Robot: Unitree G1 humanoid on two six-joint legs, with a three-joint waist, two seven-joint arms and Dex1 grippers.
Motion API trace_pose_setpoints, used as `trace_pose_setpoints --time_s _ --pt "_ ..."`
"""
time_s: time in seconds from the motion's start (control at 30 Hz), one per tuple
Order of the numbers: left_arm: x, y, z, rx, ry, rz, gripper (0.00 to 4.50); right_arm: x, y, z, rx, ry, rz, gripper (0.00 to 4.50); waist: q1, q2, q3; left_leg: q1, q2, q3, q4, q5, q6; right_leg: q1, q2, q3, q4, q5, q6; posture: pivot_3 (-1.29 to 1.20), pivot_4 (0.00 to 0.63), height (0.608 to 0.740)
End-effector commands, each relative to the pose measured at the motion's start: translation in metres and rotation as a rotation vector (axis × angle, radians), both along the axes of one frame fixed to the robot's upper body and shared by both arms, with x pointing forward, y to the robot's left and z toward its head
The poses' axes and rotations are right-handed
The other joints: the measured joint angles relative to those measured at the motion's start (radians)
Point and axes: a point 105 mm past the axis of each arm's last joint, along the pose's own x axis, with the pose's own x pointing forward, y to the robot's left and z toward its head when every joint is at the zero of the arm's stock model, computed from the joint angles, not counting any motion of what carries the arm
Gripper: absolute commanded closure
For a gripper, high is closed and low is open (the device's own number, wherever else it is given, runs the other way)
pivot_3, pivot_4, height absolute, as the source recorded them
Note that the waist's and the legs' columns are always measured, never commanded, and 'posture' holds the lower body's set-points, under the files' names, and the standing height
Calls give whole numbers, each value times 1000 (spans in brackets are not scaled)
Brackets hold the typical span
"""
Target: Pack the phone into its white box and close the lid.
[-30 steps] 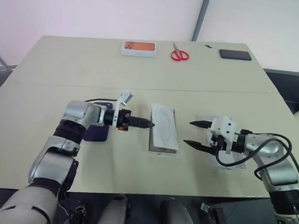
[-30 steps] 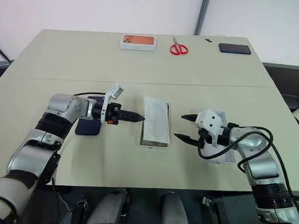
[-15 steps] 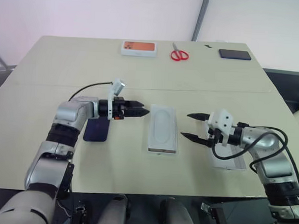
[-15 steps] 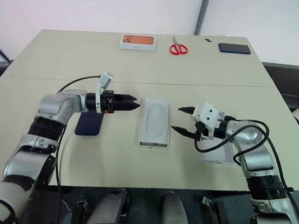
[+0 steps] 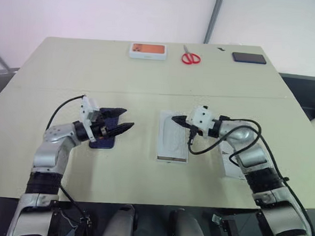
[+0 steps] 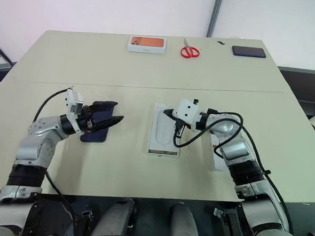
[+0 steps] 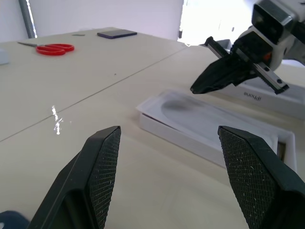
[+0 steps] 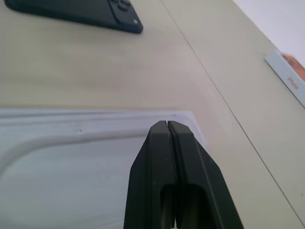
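The shallow white rectangular tray [image 5: 172, 143] lies mid-table; the dark blue slim smartphone [image 5: 103, 142] at its nine o'clock, the white rectangular lid shell [image 5: 233, 163] at three.

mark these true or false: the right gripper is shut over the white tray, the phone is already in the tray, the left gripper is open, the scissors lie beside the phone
1. The right gripper is shut, over the far end of the white box. True.
2. The phone is already in the box. False: it lies on the table, to the left of the box, by the left gripper.
3. The left gripper is open. True: its fingers stand apart with nothing between them.
4. The red scissors lie beside the phone. False: they are at the far edge, between the orange-pictured box and a small dark rectangle.
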Motion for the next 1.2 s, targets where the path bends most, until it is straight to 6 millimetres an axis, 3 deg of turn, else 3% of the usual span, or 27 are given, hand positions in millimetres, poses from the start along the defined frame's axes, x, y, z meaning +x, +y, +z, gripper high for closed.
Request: trace_pose_setpoints --time_s 0.03,0.17,0.27,0.43,0.73,0.93,1.2 --pt "-8 4 13 0 -64 9 1048 6 2 -5 -70 -55 5 4435 -1 0 0 0 0 0 0 0 0 0 0 0 0 0 0 0 150 740" --pt "-14 5 11 -3 -66 31 1048 0 6 -17 -105 -28 50 4435 -1 0 0 0 0 0 -1 0 0 -1 0 0 0 0 0 0 150 740" --pt "-16 4 10 -3 -67 38 1048 -17 10 -22 -111 24 140 4435 0 0 0 0 0 0 -1 0 0 0 0 0 0 0 0 0 150 740" --pt "-12 4 12 -13 -72 46 1048 -41 13 -23 -111 87 250 4435 0 0 0 0 0 0 -1 0 0 0 1 0 0 0 0 0 150 740" --pt "-5 -1 15 -13 -83 50 1048 -61 18 -24 -100 156 318 4435 0 0 0 0 0 0 -1 0 0 0 1 -1 0 0 0 0 150 740" --pt "-1 -1 17 -13 -90 56 1048 -55 12 -33 -219 114 296 4435 0 0 0 0 0 0 -1 0 0 0 1 -1 0 0 0 0 150 740" --pt "-1 -3 16 -6 -100 54 1048 -68 16 -29 -213 189 364 4435 2 0 0 0 0 0 0 0 0 1 1 -1 0 0 0 0 150 740"
